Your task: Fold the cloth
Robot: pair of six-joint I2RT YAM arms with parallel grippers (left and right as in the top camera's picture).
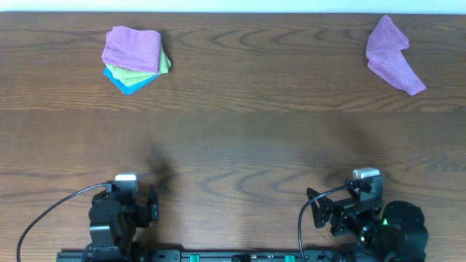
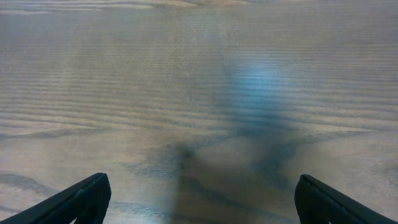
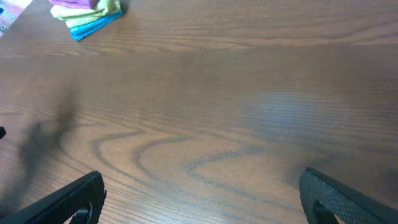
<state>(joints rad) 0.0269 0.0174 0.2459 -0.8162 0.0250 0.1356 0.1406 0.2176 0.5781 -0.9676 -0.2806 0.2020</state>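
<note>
The pinkish-purple cloth [image 1: 132, 48] lies folded on top of a small stack at the far left of the table. It also shows at the top left edge of the right wrist view [image 3: 76, 5]. My left gripper [image 1: 151, 207] is open and empty near the front edge, over bare wood [image 2: 202, 200]. My right gripper [image 1: 321, 212] is open and empty at the front right, also over bare wood [image 3: 202, 198]. Both grippers are far from the cloth.
Under the pinkish cloth lie a lime-green cloth [image 1: 163, 67] and a blue cloth [image 1: 125, 81]. A bluer lavender-purple cloth [image 1: 392, 54] lies crumpled at the far right. The wooden table [image 1: 240, 138] spans the view.
</note>
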